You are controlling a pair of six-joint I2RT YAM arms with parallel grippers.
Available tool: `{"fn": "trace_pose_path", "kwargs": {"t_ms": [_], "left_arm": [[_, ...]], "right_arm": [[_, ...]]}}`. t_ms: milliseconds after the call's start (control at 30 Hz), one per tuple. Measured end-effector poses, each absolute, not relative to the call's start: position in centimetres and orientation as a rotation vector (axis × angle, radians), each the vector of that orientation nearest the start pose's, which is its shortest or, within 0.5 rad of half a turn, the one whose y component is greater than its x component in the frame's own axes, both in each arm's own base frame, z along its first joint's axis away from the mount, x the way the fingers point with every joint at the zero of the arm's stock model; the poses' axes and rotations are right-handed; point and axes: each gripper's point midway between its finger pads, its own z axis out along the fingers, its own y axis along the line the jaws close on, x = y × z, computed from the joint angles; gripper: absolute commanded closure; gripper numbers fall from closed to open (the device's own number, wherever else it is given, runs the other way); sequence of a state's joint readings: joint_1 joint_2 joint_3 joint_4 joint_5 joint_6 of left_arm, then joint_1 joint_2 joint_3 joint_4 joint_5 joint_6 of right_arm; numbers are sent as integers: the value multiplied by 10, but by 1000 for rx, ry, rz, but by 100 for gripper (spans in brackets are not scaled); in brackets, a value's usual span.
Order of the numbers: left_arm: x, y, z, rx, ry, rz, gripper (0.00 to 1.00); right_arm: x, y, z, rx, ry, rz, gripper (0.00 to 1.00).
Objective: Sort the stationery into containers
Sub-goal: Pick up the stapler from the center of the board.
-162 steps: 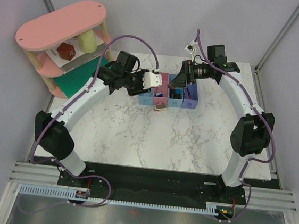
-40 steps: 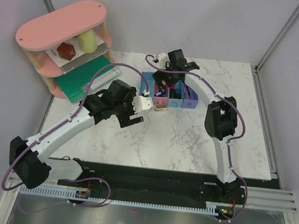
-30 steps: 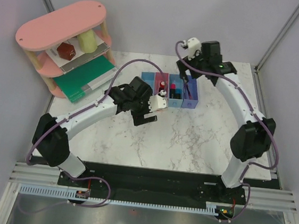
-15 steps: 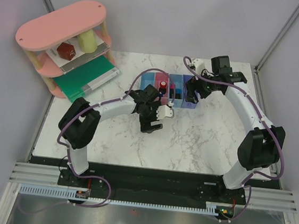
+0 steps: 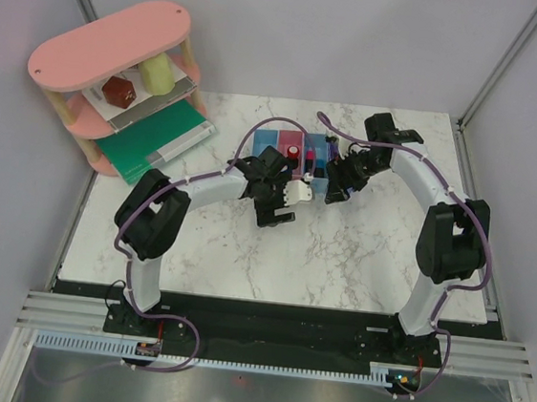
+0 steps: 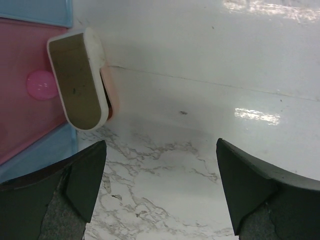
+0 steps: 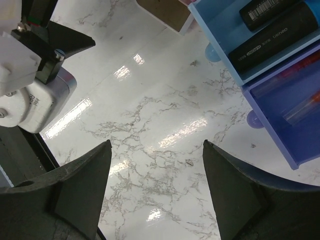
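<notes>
Item: beige stapler-like block with white rim. Lies on the marble tabletop, against the pink plastic bin; not yet binned.
Left gripper: jaws wide, empty, near the block.
Right gripper: jaws wide, empty, beside the violet-blue plastic bin.
Step, as judged: approach for pickup.
Next move: centre the left jaws across the block, descend, close.

We record a lab test cell: plain panel walls enclose a marble-look desk, with an aluminium rail and slotted cable duct along its near edge.
</notes>
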State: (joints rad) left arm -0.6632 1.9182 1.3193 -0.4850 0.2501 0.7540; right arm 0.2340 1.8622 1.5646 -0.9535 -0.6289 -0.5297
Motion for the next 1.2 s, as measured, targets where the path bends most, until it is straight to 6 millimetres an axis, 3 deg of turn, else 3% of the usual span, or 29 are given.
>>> {"fn": "trace_pose_path", "kwargs": {"t_ms": [367,933,1200], "left_arm": [[371,-285,36,1703,1881,-139,4],[387,-308,45,1707,1805,-188,5],[386,-312,34,1776,1774,-213,8]], "right_arm": [[353,174,123,-1112,2388,799,19],[352,177,123,-1118,2386,801,21],[351,176,121,-1115,2393,804,22]]}}
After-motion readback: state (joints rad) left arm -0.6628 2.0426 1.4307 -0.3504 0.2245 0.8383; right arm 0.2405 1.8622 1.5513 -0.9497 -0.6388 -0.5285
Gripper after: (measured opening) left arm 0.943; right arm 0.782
